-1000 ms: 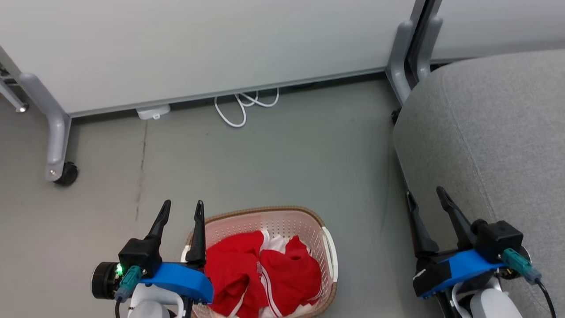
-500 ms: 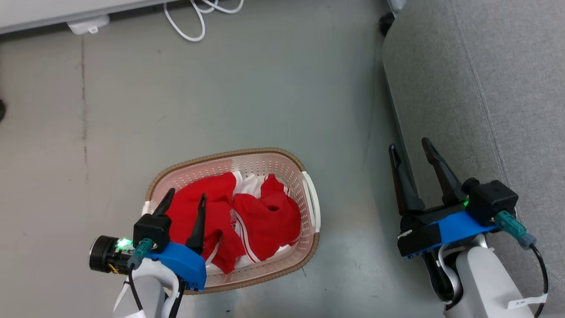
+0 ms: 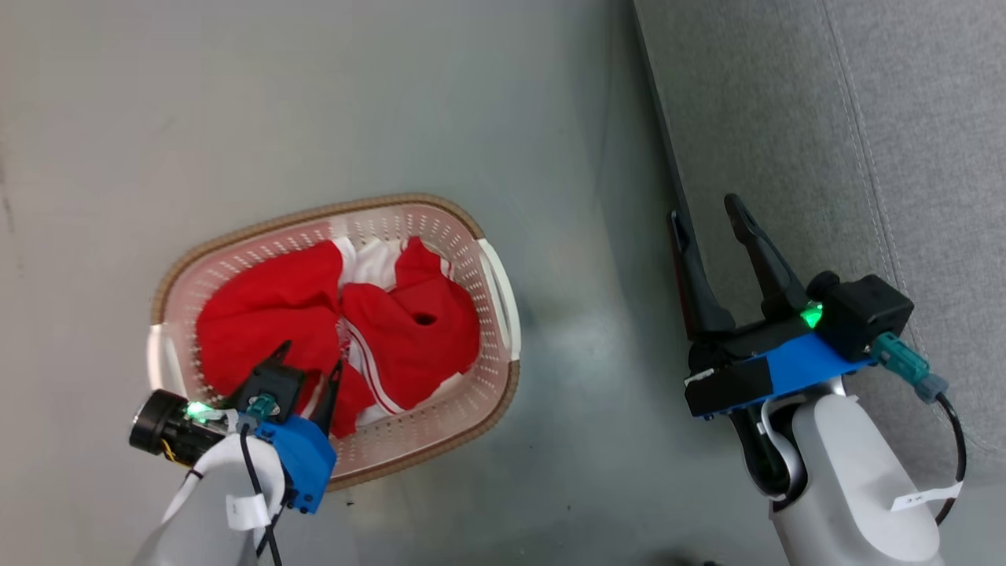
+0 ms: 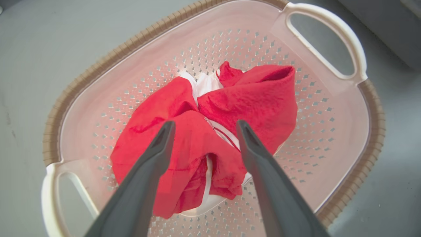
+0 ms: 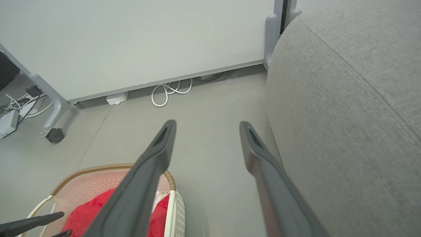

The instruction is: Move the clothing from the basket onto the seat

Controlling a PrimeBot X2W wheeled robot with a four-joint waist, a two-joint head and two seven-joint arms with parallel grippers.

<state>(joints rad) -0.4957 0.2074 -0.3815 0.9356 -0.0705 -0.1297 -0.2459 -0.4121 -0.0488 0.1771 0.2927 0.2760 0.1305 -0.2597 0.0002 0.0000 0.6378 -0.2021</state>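
While the clothing (image 3: 409,330) is heaped in the ctr of the basket (image 3: 314,212), the left gripper (image 3: 311,354) is poised over the basket's near-left edge, fingers pointed down at the pile. Its jaws are spread wide and nothing is gripped. In the left wrist view red fabric is seen betw. the two fingers, but contact w/ it cannot be made out. The garments are red w/ white trim and crumpled, w/ a white panel showing at the far side of the heap. The basket is set on the grey floor (image 3: 236,94), apart from the seat (image 3: 786,118), w/ a strip of bare floor betw. them. The right gripper (image 3: 703,206) is positioned at the seat's left edge, jaws likewise fully apart and nothing held. One finger is seen along that edge, the other over the grey fabric. In the right wrist view a white partition panel (image 5: 131,42) on castors is seen at the far side of the floor, w/ a looped white cable (image 5: 167,93) lying at its foot.
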